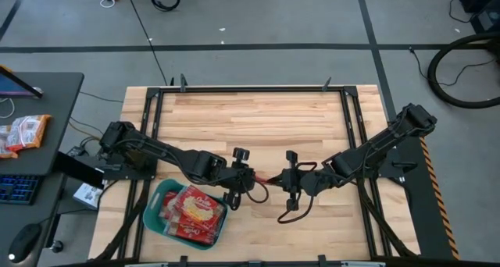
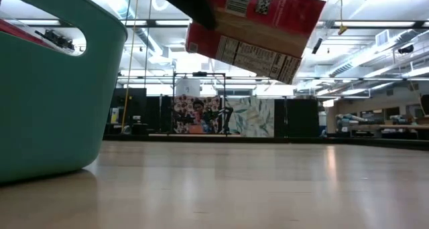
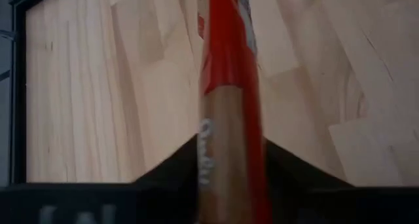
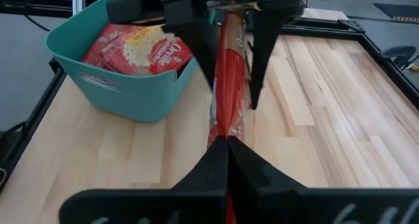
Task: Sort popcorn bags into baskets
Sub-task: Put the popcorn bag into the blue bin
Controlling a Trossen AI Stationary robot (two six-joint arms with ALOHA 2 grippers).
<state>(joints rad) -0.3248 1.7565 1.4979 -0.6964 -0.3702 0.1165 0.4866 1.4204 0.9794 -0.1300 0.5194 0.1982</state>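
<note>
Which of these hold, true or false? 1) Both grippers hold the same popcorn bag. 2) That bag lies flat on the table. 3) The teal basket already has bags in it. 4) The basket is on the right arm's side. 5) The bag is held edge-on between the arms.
1) True: the left gripper and the right gripper are both shut on one popcorn bag.
2) False: the bag hangs in the air above the table.
3) True: the basket holds several red bags.
4) False: it sits on the left arm's side, near the front edge.
5) True.
</note>
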